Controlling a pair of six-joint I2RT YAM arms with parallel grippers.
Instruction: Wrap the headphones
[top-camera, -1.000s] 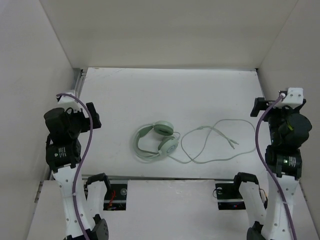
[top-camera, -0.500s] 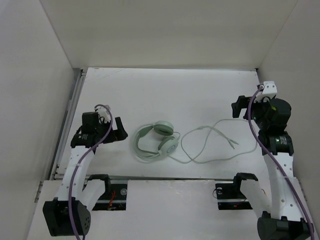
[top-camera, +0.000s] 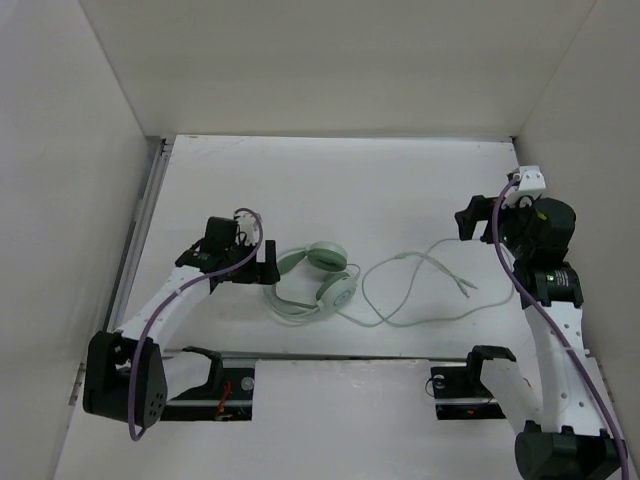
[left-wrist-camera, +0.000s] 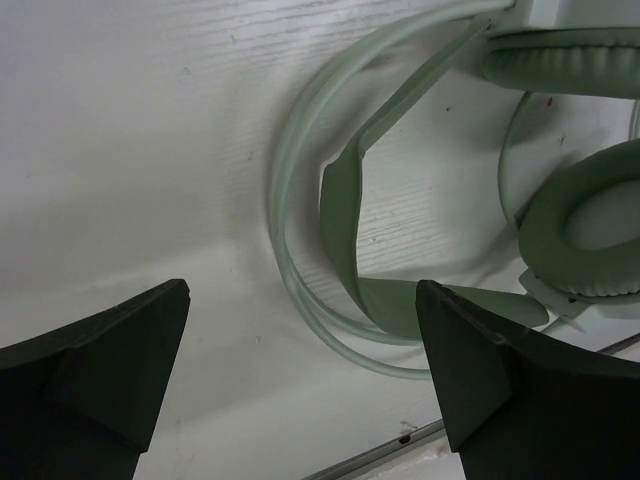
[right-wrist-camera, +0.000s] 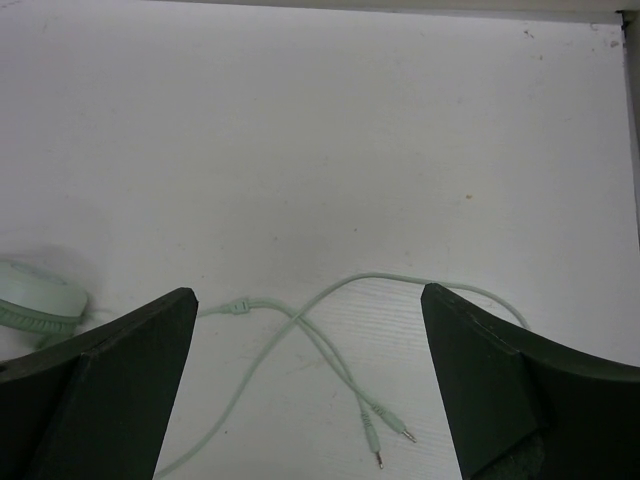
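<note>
Plainly, pale walls (top-camera: 330, 60) enclose the white table (top-camera: 330, 185) bearing headphones (top-camera: 336, 291).

I am seeing the headphones (left-wrist-camera: 338, 220) showing smooth, faintly glossy mint plastic on the headband, with earcup pads in a soft, matt, leather-like skin. The white surface (left-wrist-camera: 140, 130) is looking matt with a faint wood-like grain, and the left claw (left-wrist-camera: 300, 290) and right claw (right-wrist-camera: 307, 291) are reading as matt black plastic.
</note>
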